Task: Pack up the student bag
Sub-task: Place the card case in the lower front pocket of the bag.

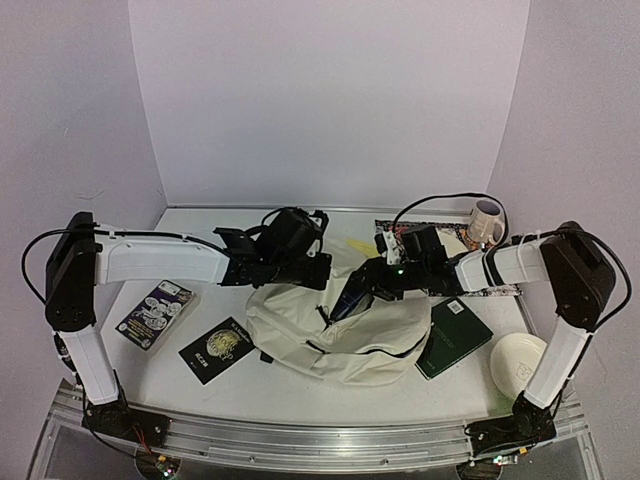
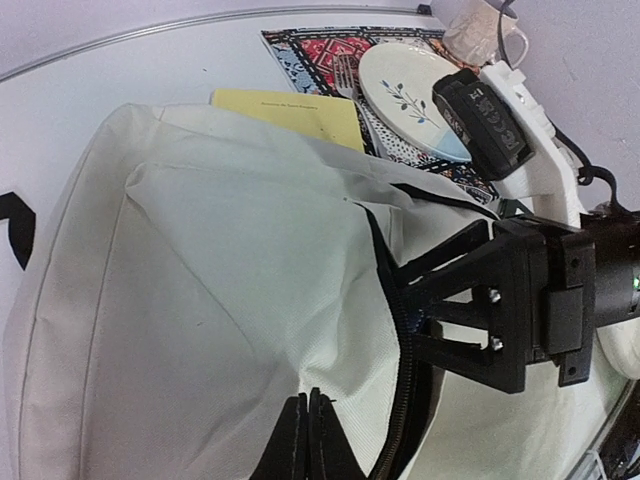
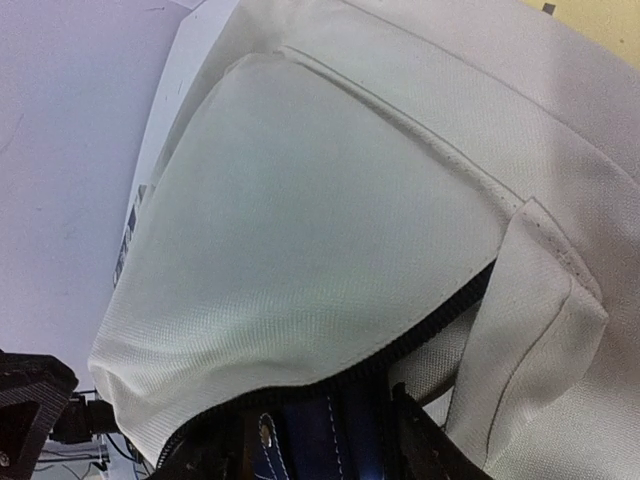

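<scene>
1. The bag (image 1: 340,338) lies slumped on the table (image 1: 150,385), directly under both tools and between the two arms.
2. The left tool (image 2: 305,435) is closed to a thin slit. Creases in the cloth run toward its tips, so it appears to pinch the flap just beside the zipper (image 2: 400,400).
3. The right tool (image 3: 330,440) sits at the mouth of the bag, its fingers partly closed around a blue item (image 3: 320,430) with pale stitching. It looks gripped, though the contact itself is hidden.
4. Handling, as a judgement: the bag is soft, light cloth with no frame. It will sag, fold and close its own mouth unless an edge is held up.
5. The weave looks matte, not slippery, so a pinch should hold. A thin single layer could slide out under pull.
6. Best hold: the stitched seam or zipper tape right ahead of the left tool, where the layers are doubled and stiffer.
7. Avoid grabbing the broad panel below the tools. It would only bunch up.
</scene>
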`<state>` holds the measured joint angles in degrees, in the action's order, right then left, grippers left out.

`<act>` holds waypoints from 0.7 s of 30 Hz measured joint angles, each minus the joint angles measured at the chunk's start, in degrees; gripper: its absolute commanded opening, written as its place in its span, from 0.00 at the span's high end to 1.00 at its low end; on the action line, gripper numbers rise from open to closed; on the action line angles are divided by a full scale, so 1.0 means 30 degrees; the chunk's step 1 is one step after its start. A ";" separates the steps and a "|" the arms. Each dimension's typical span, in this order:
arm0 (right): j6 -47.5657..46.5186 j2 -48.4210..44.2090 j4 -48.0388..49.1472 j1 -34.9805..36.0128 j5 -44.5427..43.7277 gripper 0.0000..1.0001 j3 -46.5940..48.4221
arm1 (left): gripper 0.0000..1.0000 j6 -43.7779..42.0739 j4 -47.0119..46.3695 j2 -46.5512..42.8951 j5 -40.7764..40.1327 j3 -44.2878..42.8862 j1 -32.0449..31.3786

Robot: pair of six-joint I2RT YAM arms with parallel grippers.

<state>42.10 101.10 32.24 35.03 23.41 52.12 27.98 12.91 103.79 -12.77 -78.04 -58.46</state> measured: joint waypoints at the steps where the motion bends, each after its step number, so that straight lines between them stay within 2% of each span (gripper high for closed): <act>1: 0.0064 0.0032 0.0016 0.0000 0.0043 0.69 0.0000 | 1.00 0.0011 -0.0096 0.0000 0.0213 0.0021 0.0000; 6: 0.0694 0.0814 0.1209 0.0000 0.0700 0.77 0.0095 | 1.00 0.0182 -0.0660 0.0000 0.1332 0.0028 0.0000; 10: 0.1557 0.2017 0.2573 0.0000 0.1163 0.77 0.0557 | 1.00 0.0256 -0.1196 -0.0004 0.2019 0.0082 0.0000; 15: 0.1875 0.3025 0.3487 0.0007 0.1351 0.58 0.1091 | 0.97 0.0316 -0.1563 -0.0284 0.2165 0.0603 0.0000; 18: 0.1284 0.2941 0.2923 0.0011 0.0839 0.48 0.1137 | 0.88 0.0332 -0.1648 -0.0634 0.1771 0.1069 0.0000; 21: 0.0227 0.2390 0.1650 0.0032 -0.0016 0.42 0.1144 | 0.74 0.0371 -0.1689 -0.1084 0.1268 0.1498 0.0000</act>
<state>42.78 108.28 37.19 35.12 23.37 55.55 29.09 7.84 100.53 -8.96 -73.55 -58.46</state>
